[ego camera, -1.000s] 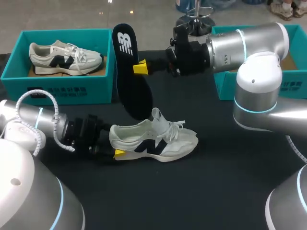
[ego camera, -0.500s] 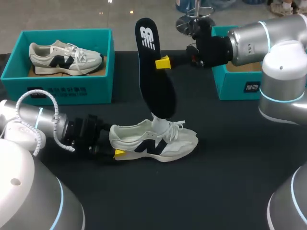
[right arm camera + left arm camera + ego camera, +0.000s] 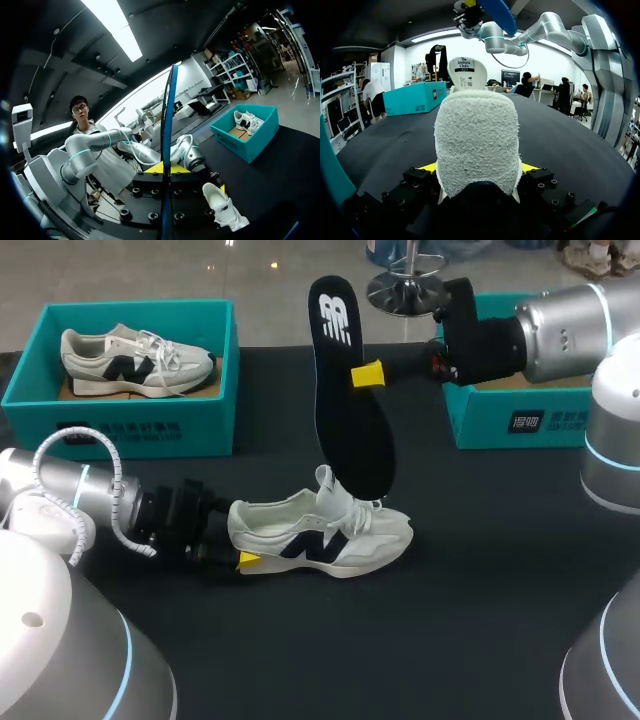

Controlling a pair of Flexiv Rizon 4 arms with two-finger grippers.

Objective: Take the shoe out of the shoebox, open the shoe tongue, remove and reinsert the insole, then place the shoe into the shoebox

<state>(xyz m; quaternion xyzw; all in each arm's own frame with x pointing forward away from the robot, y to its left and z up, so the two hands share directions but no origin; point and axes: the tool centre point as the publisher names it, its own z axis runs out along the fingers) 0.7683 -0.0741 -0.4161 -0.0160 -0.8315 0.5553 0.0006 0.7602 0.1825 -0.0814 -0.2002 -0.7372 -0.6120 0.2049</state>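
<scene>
The fingers of the left gripper (image 3: 243,559) clamp the heel of the cream-and-black suede sneaker (image 3: 320,535), which stands on its sole on the black table (image 3: 480,620). The fingers of the right gripper (image 3: 368,374) pinch the black foam insole (image 3: 345,430), holding it upright, its lower end in line with the sneaker's laces in the head view.

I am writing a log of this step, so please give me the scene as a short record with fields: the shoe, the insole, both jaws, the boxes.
shoe: stands on its sole on the table, heel toward the left arm
left jaws: shut on the shoe's heel
insole: out of the shoe, held on end, lower end in line with the shoe's laces in the head view; contact cannot be told
right jaws: shut on the insole's edge, near its middle
left shoebox: holds a second shoe
right shoebox: behind the right arm, contents hidden
</scene>
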